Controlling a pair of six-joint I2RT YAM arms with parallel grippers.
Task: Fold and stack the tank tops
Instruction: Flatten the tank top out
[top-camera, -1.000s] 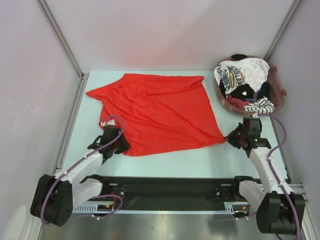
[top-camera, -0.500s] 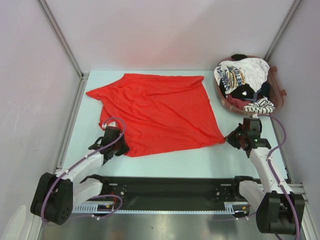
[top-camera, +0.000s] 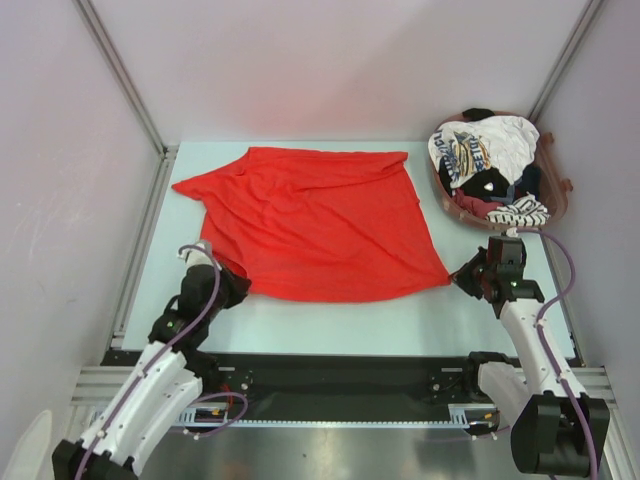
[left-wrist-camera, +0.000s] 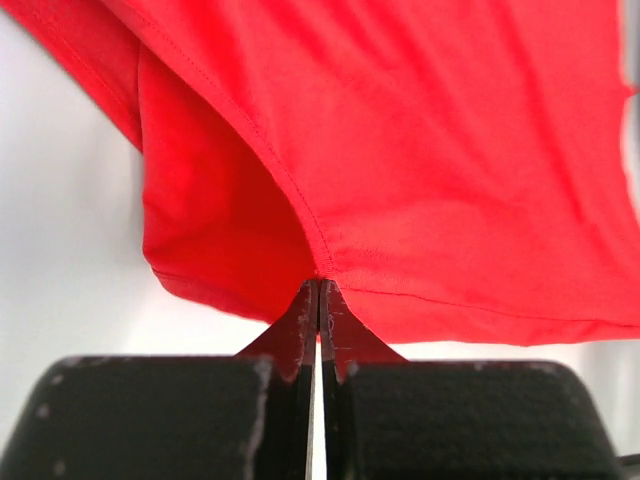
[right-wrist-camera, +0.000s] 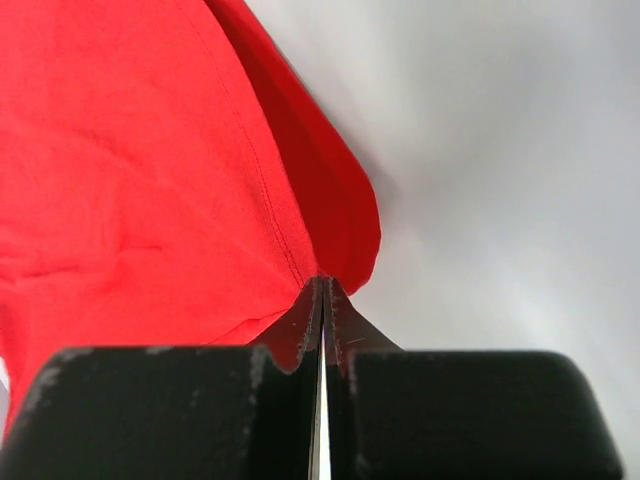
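A large plain red tank top (top-camera: 310, 225) lies spread across the table. My left gripper (top-camera: 228, 280) is shut on its near left corner; in the left wrist view the hem (left-wrist-camera: 330, 262) is pinched at the tips of the gripper (left-wrist-camera: 320, 285) and the cloth (left-wrist-camera: 420, 150) hangs from them. My right gripper (top-camera: 462, 276) is shut on the near right corner, with red cloth (right-wrist-camera: 150, 180) pinched at its tips (right-wrist-camera: 323, 282). Other tank tops, white printed (top-camera: 470, 150), striped (top-camera: 520, 212) and dark, are piled in the basket.
A reddish-brown basket (top-camera: 558, 195) holding the pile stands at the back right, just beyond my right arm. Metal frame posts (top-camera: 120, 70) and pale walls close in the table on the left, right and back. A black rail (top-camera: 340, 385) runs along the near edge.
My left gripper closed on the near left corner and lifted it, with the left arm swinging up and left. The near hem is now pulled straighter. The right arm barely moved.
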